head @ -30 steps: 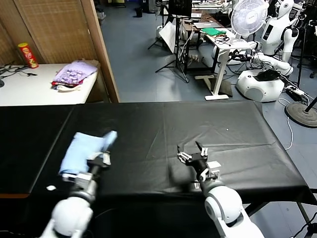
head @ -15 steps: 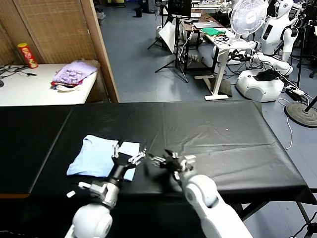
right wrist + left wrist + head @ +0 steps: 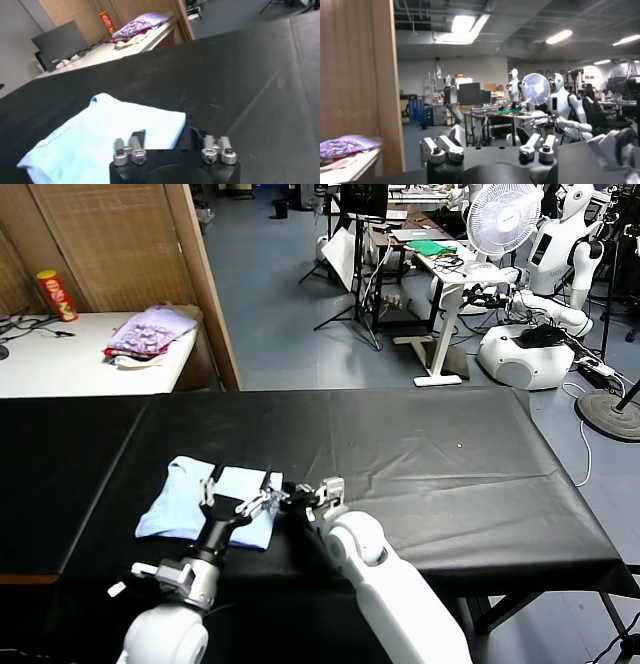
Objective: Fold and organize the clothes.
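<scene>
A folded blue T-shirt (image 3: 205,505) lies flat near the front left of the black table (image 3: 450,464). The left gripper (image 3: 238,491) hovers over the shirt's right edge with fingers spread wide, holding nothing. The right gripper (image 3: 296,499) sits just beside that edge; its fingers are partly open.

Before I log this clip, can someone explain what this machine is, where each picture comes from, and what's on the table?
It is a two-armed robot. One picture comes from its head, looking down; the others come from cameras on each wrist. A folded pale blue T-shirt lies on the black table. The left gripper hangs open above the shirt, holding nothing. The right gripper sits at the shirt's right edge; it grips nothing. A purple cloth pile and red can sit on a side table.
</scene>
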